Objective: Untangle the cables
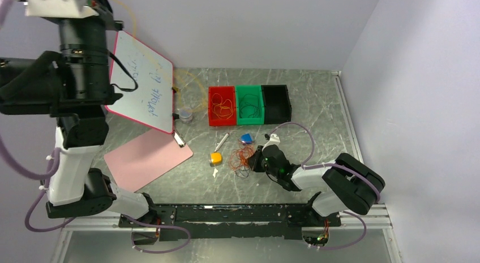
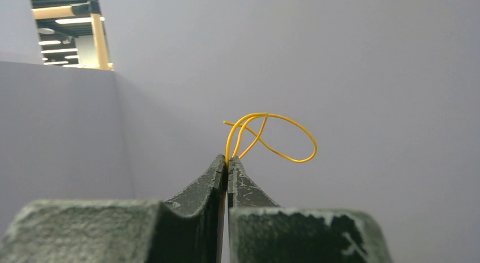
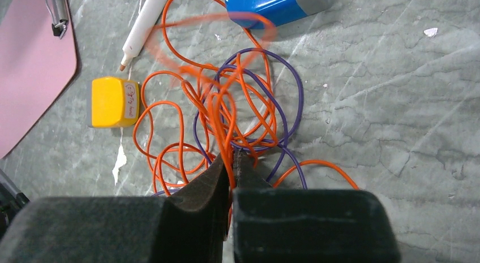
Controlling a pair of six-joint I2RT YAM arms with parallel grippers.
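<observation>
The left pincer [image 2: 227, 161] is high up in the air. Its two rough, dark fingers are pressed together on a thin, shiny yellow wire [image 2: 271, 136]. The wire curls out past the tips in a soft loop, like a bow, in front of a plain pale wall.

Down low, the right pincer [image 3: 232, 161] is squeezed tight on a bright orange wire [image 3: 225, 138]. That wire is part of a messy pile lying flat on the grey-green desk [image 3: 396, 104], which looks like scratched stone. The orange wire runs in many round loops. A smooth purple wire [image 3: 299, 96] winds through them in bigger rings.

Just beside the pile is a small yellow block with rounded corners [image 3: 115, 102]. Near it lie a thin white pen [image 3: 144, 22] and a blue box with a grey end [image 3: 271, 5]. A flat pink clipboard [image 3: 34, 59] lies off to the left.

Further back, three square plastic bins stand touching in a row: a red bin [image 1: 222, 122], a green bin [image 1: 249, 121] and a black bin [image 1: 277, 102]. Thin yellow-orange loops [image 1: 222, 108] lie in the red one, and thin dark loops [image 1: 249, 108] lie in the green one.
</observation>
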